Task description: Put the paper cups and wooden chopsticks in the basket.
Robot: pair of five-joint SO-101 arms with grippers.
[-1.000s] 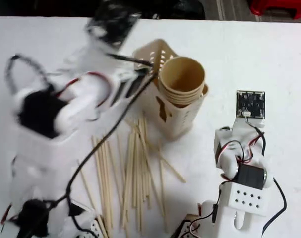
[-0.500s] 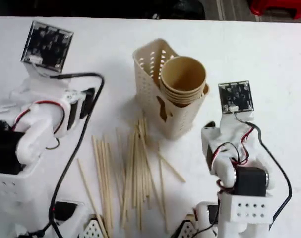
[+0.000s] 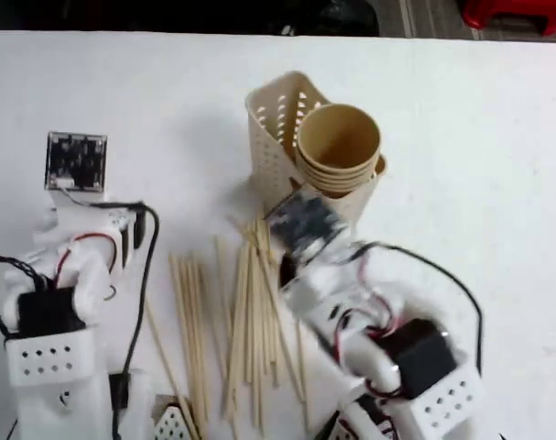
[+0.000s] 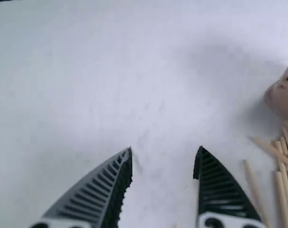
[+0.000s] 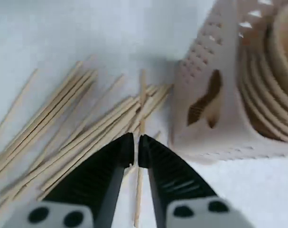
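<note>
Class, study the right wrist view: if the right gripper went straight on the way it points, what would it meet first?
Most likely the wooden chopsticks lying just ahead of the right gripper, beside the basket; depth is unclear, so this is a guess.

The left gripper (image 4: 164,156) is held over the white table (image 4: 110,71), jaws spread apart. Wooden chopsticks (image 4: 278,172) are seen lying beside it, with a corner of the basket (image 4: 283,92) just beyond them.

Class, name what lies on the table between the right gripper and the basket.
Wooden chopsticks: in the right wrist view their ends fan across the white table between the right gripper and the basket.
</note>
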